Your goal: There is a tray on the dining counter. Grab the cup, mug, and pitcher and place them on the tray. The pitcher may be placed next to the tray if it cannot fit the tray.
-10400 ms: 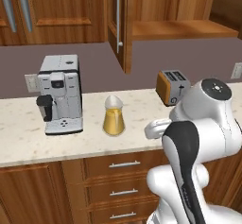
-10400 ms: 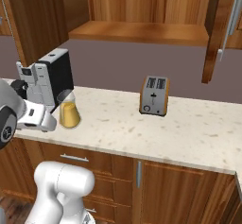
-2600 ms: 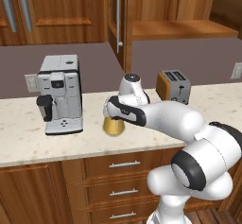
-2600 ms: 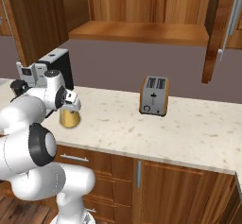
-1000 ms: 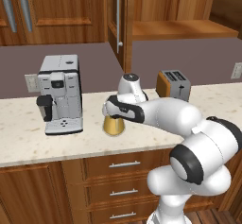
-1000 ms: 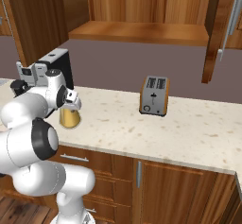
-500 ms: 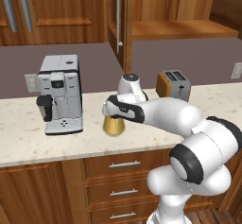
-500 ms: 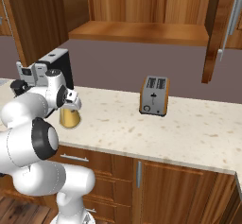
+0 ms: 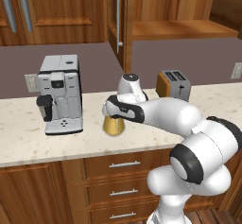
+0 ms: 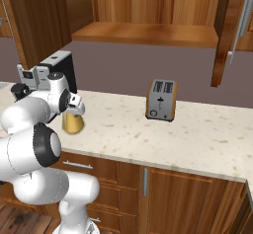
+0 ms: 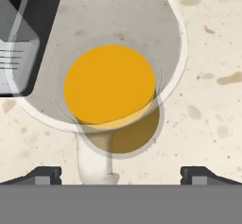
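Note:
The pitcher [image 9: 114, 125] is a clear glass carafe with orange liquid, standing upright on the long beige counter [image 9: 28, 142] just right of the coffee machine. My gripper [image 9: 112, 114] hangs directly over its neck, pointing down, jaws open wide. In the right base view the gripper [image 10: 74, 109] sits on top of the pitcher [image 10: 73, 123]. The hand view looks straight down into the pitcher [image 11: 109, 83], with my gripper [image 11: 120, 173] open and its two fingertips spread either side of the handle. The tray, cup, mug and dining counter are out of view.
A silver coffee machine [image 9: 61, 93] stands close on the pitcher's left, also seen as the coffee machine [image 10: 52, 72]. An orange-sided toaster [image 9: 173, 84] sits at the back right. An open upper cabinet door [image 9: 120, 20] hangs above the counter.
Since the oldest frames the arm has unfolded and reached over the pitcher. Over the last second nothing has visibly moved, and the jaws stay open.

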